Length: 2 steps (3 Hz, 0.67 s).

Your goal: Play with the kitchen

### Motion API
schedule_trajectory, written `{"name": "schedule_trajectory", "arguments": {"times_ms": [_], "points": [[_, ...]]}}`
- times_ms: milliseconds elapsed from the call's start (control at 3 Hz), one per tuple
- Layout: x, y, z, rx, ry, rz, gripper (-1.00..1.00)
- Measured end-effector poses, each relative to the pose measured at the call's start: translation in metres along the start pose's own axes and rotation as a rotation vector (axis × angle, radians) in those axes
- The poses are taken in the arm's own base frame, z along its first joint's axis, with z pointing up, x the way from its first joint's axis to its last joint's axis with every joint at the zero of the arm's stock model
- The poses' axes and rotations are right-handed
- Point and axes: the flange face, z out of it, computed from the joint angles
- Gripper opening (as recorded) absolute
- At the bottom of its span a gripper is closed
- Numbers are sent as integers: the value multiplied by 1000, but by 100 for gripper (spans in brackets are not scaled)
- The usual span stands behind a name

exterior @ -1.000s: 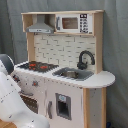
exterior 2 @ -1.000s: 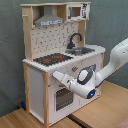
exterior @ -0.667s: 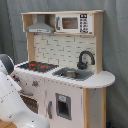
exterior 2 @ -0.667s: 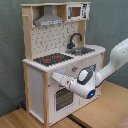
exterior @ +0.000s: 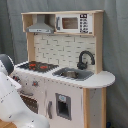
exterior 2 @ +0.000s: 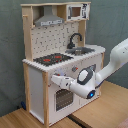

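Grey curtain hangs behind everything, and a wooden tabletop (exterior 2: 107,107) carries the scene. In the second exterior view my claw (exterior 2: 56,80) sits right against the white front of the kitchen (exterior 2: 55,55), just above the windowed oven door (exterior 2: 61,99) and below the red-ringed hob (exterior 2: 50,59); whether it is spread or pressed together I cannot tell. I judge I am working the front panel, perhaps a knob or the door handle. Next I need a steady, small pull or twist without shoving the kitchen backward.
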Motion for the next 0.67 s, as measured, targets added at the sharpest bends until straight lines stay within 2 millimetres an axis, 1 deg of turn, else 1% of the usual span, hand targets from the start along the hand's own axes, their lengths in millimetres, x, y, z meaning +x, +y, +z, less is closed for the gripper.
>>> {"name": "schedule_trajectory", "arguments": {"times_ms": [667], "points": [[1,-2,0,-11,-14,-224,-100]]}}
